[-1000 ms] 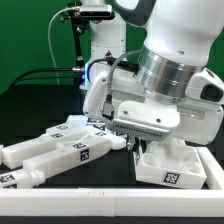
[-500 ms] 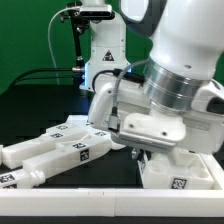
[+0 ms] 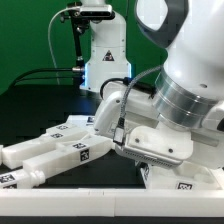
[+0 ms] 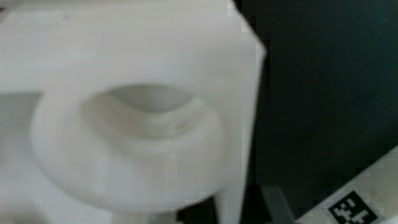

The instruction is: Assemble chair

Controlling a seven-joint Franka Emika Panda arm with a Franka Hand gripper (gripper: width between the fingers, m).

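1. Gripper sits at about four o'clock in the exterior view, mostly hidden under the arm's wide white hand. Its jaws are fully closed; whether they pinch anything cannot be told.
2. Compared with a second ago, the hand has swung from the middle of the scene toward four o'clock and tilted.
3. Right beneath it, the blocky chair piece with its tag has shifted the same way and now lies near the five o'clock corner. I judge the arm is dragging or pushing it, not lifting it clear.
4. In the wrist view a white moulded surface with a round recess fills most of the frame, so the camera is very close to this piece.
5. The long bars lie together at eight o'clock on the dark table, apparently unmoved.
6. For the task, this reads as repositioning one part; no joint is visible yet.
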